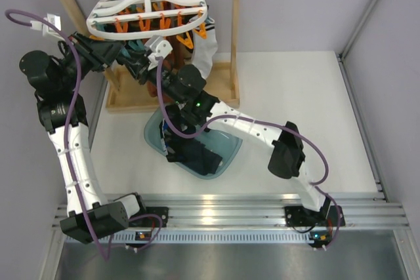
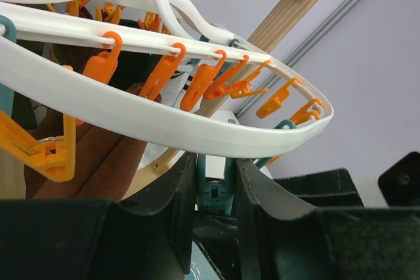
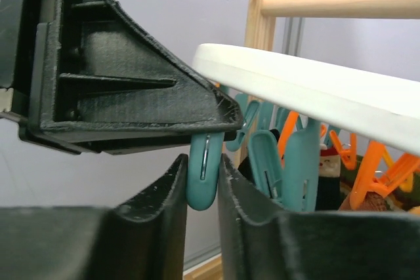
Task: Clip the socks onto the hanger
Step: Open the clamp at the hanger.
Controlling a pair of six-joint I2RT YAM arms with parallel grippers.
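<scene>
From above: hanger (image 1: 149, 11) hung by its hook on the wooden rack (image 1: 65, 1) at the bench's (image 1: 295, 96) far left. Dark socks (image 1: 197, 155) heaped in a teal basin (image 1: 151, 137) on the bench, near the rack's foot.

Left wrist: left end effector (image 2: 215, 168) closed on a teal clip (image 2: 212, 191) just under the hanger's white rim, with orange clips (image 2: 164, 77) dangling above.

Right wrist: right end effector (image 3: 203, 165) pinching a teal clip beneath the rim. Cannot tell whether the same one.

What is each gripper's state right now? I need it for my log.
Left gripper: closed on a teal clip.
Right gripper: closed on a teal clip.
</scene>
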